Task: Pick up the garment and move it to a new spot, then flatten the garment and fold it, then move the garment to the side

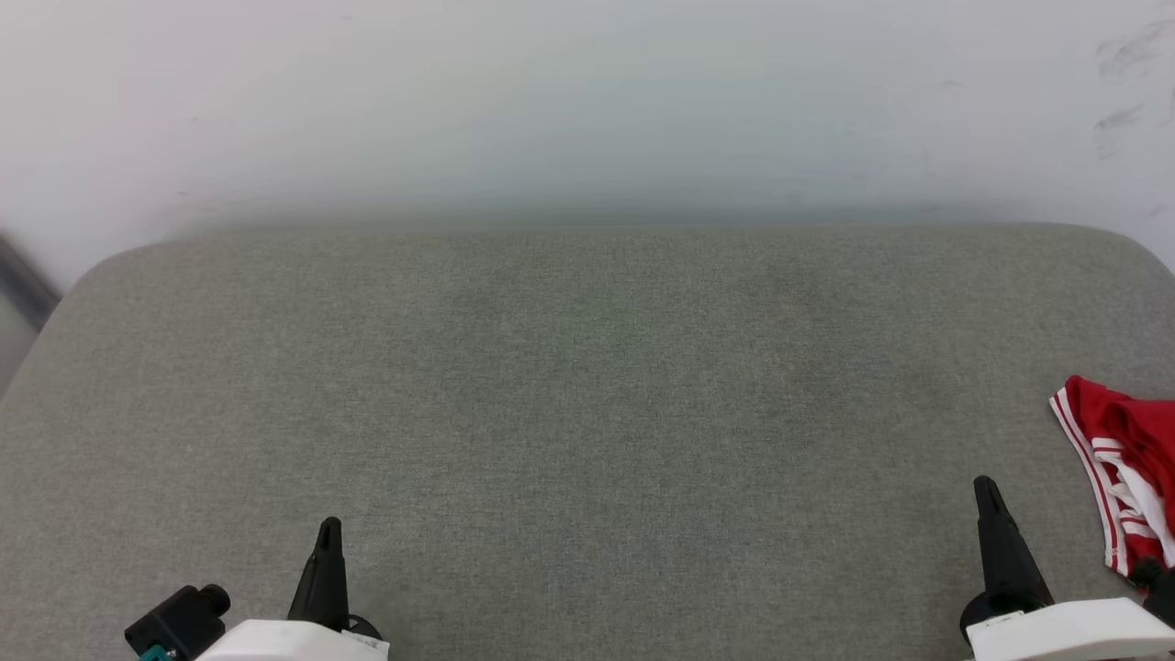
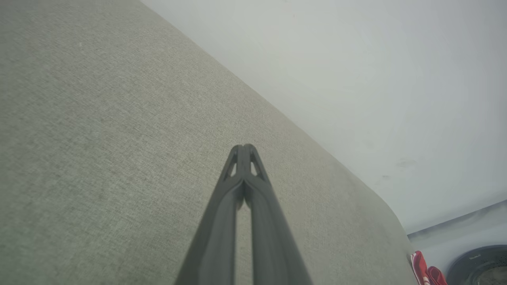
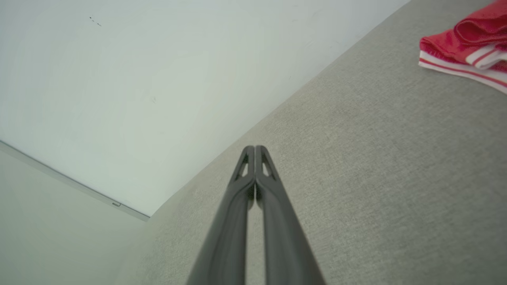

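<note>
Left gripper (image 1: 328,531): head view, lower left, over grey cushion (image 1: 587,395).
Right gripper (image 1: 987,488): lower right.
Garment (image 1: 1122,459): crumpled red T-shirt at cushion's right edge, near right gripper.
Left wrist view: fingers pressed together, empty; dark round thing (image 2: 479,265) in the corner, perhaps a base.
Right wrist view: fingers pressed together, empty; garment ahead, apart.

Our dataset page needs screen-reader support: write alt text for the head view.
A red-and-white garment lies at the right edge of a grey fabric surface against a pale wall. At the bottom, the left pincer and right pincer point up, shut and empty.
</note>
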